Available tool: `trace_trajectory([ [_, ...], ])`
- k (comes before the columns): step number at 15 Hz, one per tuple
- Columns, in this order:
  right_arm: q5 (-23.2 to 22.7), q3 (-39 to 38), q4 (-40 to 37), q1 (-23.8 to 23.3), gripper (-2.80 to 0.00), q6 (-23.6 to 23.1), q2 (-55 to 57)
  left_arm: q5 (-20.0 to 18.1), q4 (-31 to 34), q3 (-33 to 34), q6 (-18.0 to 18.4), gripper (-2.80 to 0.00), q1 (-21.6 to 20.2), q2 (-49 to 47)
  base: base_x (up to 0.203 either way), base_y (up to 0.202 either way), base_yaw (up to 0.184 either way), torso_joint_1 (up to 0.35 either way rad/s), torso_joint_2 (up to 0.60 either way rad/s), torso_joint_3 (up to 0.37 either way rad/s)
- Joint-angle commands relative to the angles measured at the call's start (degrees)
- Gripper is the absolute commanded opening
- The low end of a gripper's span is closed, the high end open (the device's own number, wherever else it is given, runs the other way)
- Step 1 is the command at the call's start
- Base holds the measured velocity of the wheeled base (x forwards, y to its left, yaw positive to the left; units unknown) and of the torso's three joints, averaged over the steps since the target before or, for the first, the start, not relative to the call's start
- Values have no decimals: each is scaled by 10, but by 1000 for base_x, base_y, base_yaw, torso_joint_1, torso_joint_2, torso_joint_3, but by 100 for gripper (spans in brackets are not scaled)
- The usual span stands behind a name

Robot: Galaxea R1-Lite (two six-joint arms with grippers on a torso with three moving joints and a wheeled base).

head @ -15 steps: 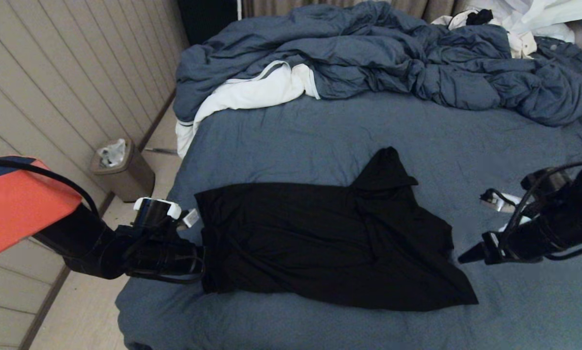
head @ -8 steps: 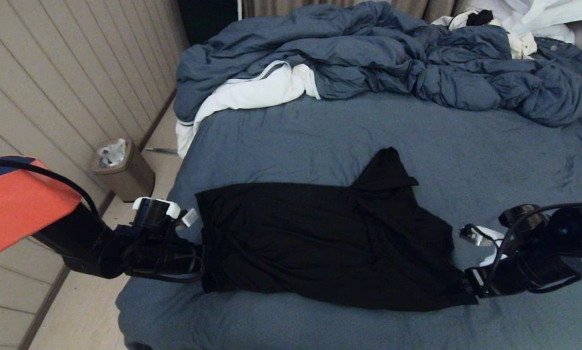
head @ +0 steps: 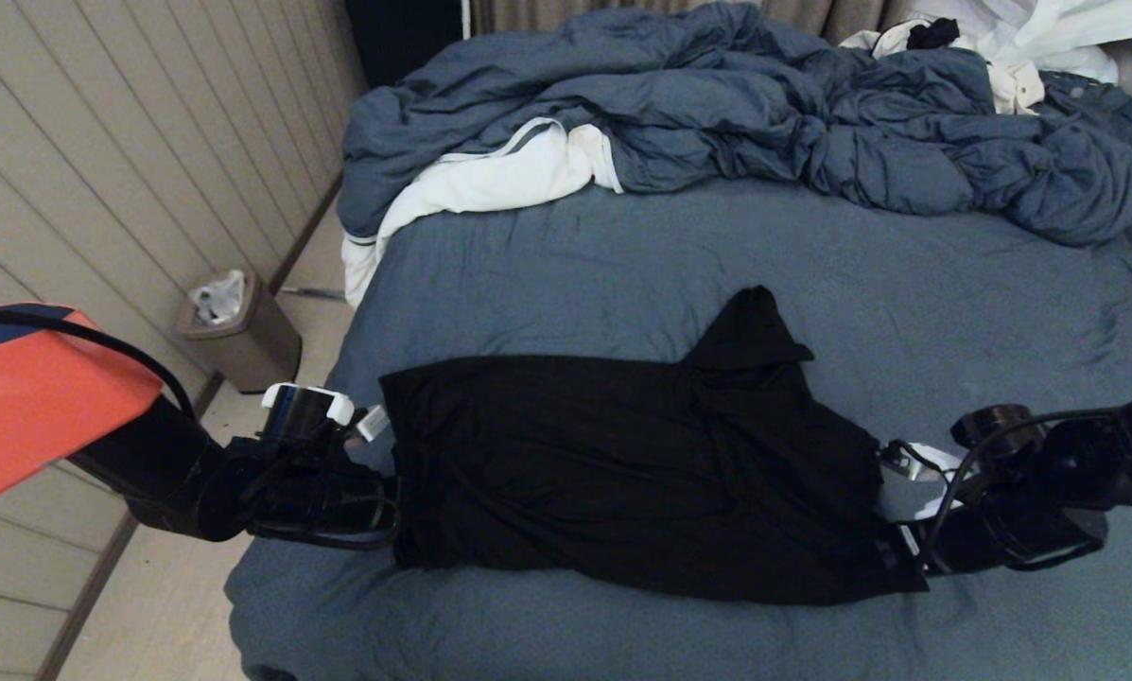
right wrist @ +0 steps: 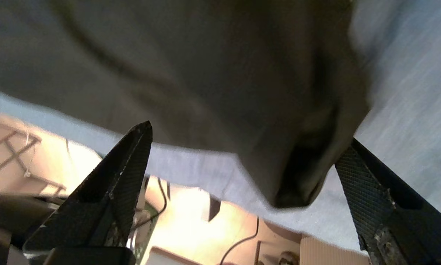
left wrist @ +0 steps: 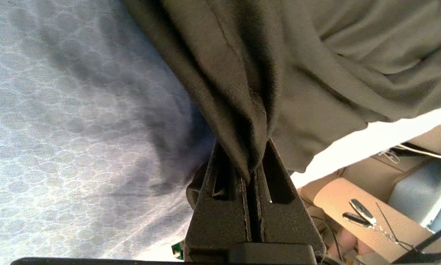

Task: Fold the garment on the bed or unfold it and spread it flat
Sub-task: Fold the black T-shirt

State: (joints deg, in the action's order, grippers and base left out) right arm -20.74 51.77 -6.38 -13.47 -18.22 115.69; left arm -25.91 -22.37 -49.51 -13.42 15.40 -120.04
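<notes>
On the bed [head: 622, 255], with its slate-blue sheet, I see the garment [head: 622, 473] lying near the front edge, its long axis running across from my left side to my right, one sleeve poking toward the rumpled duvet [head: 717, 104]. My left gripper [left wrist: 254, 173] sits at the shirt's left end, fingers clamped tight on a bunched fold of the black cloth. My right gripper [right wrist: 242, 169] is at the opposite, near-right corner, jaws spread wide either side of the hanging corner and holding nothing yet, so I judge closing there comes next.
</notes>
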Motion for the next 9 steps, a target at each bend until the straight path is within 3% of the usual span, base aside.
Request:
trace_trajectory([
  [1, 0, 10, 12, 2, 0, 13, 11, -1, -1, -1, -1, -280, 0, -3, 0, 0, 0, 0, 0, 0],
  [4, 13, 11, 61, 6, 0, 37, 28, -1, -1, -3, -1, -280, 0, -5, 0, 0, 0, 0, 0, 0],
  [9, 14, 25, 63, 36, 0, 85, 35, -1, -1, -9, -7, -280, 0, -9, 0, 0, 0, 0, 0, 0],
])
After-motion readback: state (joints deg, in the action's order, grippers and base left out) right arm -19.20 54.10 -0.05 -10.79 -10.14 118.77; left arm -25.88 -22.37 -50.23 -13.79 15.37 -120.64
